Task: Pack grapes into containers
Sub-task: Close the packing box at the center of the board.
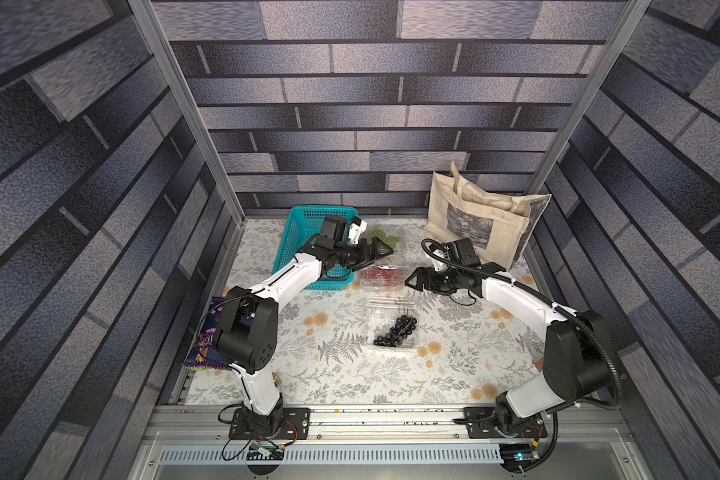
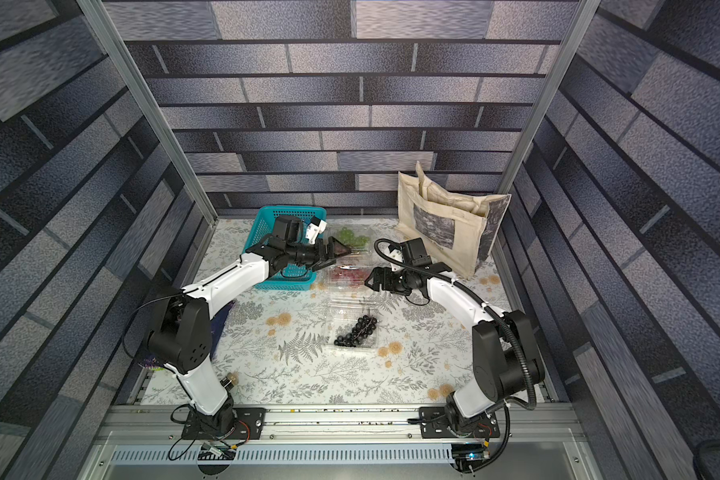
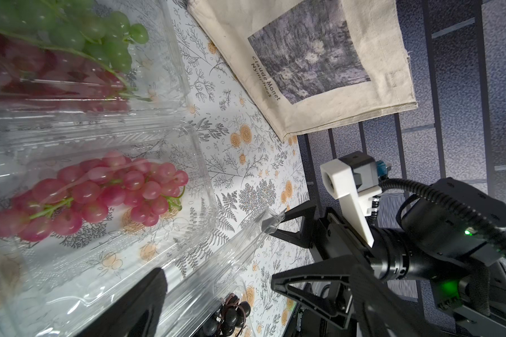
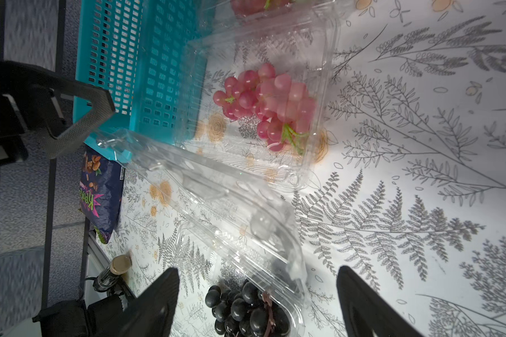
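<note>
In both top views three boxes lie in a row. The far box (image 1: 400,232) is at twelve o'clock, the middle box (image 1: 366,286) is below it, and the near box (image 1: 391,350) is at six. The green bunch (image 1: 385,238) sits in the far one, a red bunch (image 1: 381,274) in the middle one and the black bunch (image 1: 395,330) in the near one. My left gripper (image 1: 381,252) reaches in from nine o'clock and hangs spread and empty over the seam between the far and middle boxes. My right gripper (image 1: 409,282) is at the middle box's three o'clock edge.

In the left wrist view, a second red bunch (image 3: 41,73) lies under the green one in the far box. A lid (image 3: 231,251) stands half raised between the middle and near boxes. Its corner is right at one of my right fingertips (image 3: 287,215) and is not pinched.

In the right wrist view, my right fingers stand wide apart with nothing clamped, and the lid slopes ahead of them. I cannot tell which box it belongs to.

I judge the filling done, since all four bunches are boxed. At least this lid is left to shut. Whether the far box is closed I cannot tell.
</note>
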`<state>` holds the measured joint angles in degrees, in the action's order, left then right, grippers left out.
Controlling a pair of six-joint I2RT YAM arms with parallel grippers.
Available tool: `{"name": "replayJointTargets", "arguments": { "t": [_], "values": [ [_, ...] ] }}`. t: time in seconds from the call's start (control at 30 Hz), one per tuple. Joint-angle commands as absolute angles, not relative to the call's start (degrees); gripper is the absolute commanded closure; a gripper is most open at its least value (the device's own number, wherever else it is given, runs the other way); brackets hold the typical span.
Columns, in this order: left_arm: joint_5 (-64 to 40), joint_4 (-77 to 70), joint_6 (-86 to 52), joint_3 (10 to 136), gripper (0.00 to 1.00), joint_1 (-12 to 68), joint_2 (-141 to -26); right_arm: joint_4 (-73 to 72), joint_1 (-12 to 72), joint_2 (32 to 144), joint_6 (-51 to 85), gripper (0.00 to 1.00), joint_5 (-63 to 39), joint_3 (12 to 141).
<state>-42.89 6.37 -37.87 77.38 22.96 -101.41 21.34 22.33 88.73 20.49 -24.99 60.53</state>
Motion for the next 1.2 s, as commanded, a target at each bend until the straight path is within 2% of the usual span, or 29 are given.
{"name": "replayJointTargets", "arguments": {
  "t": [0.0, 0.23, 0.43, 0.57, 0.8, 1.03, 1.17],
  "values": [
    [-43.4, 5.6, -38.0, 77.5, 0.00, 23.3, -99.7, 20.3, 23.9, 86.9, 20.1, 0.13, -23.4, 58.4],
    [-43.2, 5.4, -38.2, 77.3, 0.00, 23.2, -99.7, 16.6, 25.2, 87.9, 22.3, 0.25, -20.8, 56.0],
    [-43.4, 5.6, -38.3, 77.6, 0.00, 23.1, -99.6, 13.0, 25.6, 89.3, 23.9, 0.44, -14.7, 55.6],
    [-43.4, 5.7, -38.2, 77.3, 0.00, 22.9, -99.4, 12.3, 25.6, 90.2, 23.5, 0.48, -12.4, 56.5],
    [-44.7, 3.0, -41.1, 74.9, 0.00, 20.4, -98.1, 11.5, 25.6, 93.1, 22.4, 0.49, -11.5, 57.8],
    [-44.7, 5.0, -40.4, 72.8, 0.00, 18.8, -95.3, 9.5, 25.7, 94.6, 22.4, 0.61, -11.8, 59.5],
    [-44.4, 4.6, -41.2, 69.8, 0.00, 18.8, -93.5, 9.1, 25.7, 95.7, 22.4, 0.73, -11.8, 60.5]
  ]
}}
